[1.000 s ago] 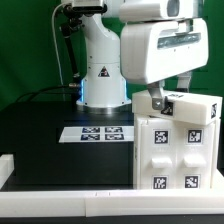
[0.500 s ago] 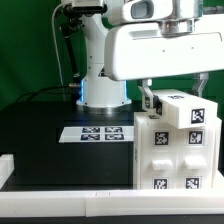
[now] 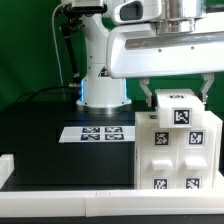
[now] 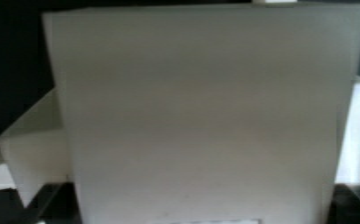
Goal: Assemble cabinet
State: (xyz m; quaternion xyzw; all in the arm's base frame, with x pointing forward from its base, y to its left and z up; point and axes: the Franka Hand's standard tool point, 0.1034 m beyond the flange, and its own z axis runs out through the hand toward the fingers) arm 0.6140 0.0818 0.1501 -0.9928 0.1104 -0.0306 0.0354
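The gripper (image 3: pixel 176 93) grips a drawer block (image 3: pixel 182 110) atop the cabinet (image 3: pixel 170 152). Keep it square; lower slowly, I judge

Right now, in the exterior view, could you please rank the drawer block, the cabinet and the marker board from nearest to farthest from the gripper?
1. Drawer block, between the fingers of the gripper.
2. Cabinet, directly beneath.
3. Marker board, on the table toward the exterior view's left.

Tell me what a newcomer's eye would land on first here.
First the big white cabinet with square tags, standing at the exterior view's right on the black table. Next the gripper right above it, its fingers straddling a tagged white block on the cabinet's top. The marker board lies flat beside it.
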